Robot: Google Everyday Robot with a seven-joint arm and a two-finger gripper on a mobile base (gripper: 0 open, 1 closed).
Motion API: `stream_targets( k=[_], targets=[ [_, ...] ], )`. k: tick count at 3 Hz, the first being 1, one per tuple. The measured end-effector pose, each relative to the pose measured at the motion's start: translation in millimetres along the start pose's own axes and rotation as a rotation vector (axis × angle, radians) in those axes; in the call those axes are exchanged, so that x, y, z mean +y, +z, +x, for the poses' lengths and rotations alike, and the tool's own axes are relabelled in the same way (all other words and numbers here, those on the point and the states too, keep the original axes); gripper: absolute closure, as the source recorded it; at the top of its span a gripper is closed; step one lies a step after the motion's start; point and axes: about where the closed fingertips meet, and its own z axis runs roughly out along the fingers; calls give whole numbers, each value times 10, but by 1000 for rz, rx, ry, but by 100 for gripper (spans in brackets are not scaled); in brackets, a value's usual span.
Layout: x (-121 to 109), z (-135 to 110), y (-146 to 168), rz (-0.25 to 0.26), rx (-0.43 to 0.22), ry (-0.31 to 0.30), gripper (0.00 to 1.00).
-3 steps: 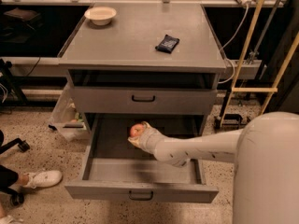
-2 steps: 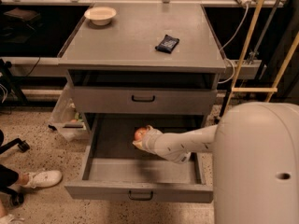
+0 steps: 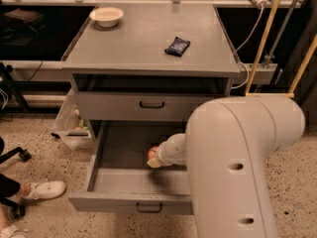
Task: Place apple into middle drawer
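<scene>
The middle drawer (image 3: 121, 155) is pulled wide open below the cabinet, its grey floor showing and its dark handle (image 3: 148, 208) on the front wall. My gripper (image 3: 154, 158) reaches into it from the right, near the middle of the floor. It is shut on the apple (image 3: 152, 151), of which only a red-orange sliver shows at the gripper's tip. A shadow lies on the floor just in front of it. My bulky white arm (image 3: 233, 167) hides the drawer's right part.
The shut drawer front (image 3: 151, 104) with the same handle sits above. On the cabinet top lie a white bowl (image 3: 106, 16) and a dark blue snack packet (image 3: 177, 46). A plastic bag (image 3: 72, 128) and a person's shoe (image 3: 47, 188) are on the floor to the left.
My gripper with the apple has moved a little toward the drawer's front and lower. The arm's elbow has swung closer and now fills the right foreground.
</scene>
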Motion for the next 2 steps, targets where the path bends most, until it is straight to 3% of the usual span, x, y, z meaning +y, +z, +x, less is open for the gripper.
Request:
stream_targets(
  k=[1,2],
  targets=[
    [88,189,106,-73,54,-5,100],
    [113,207,105,-84,59,-5,81]
  ],
)
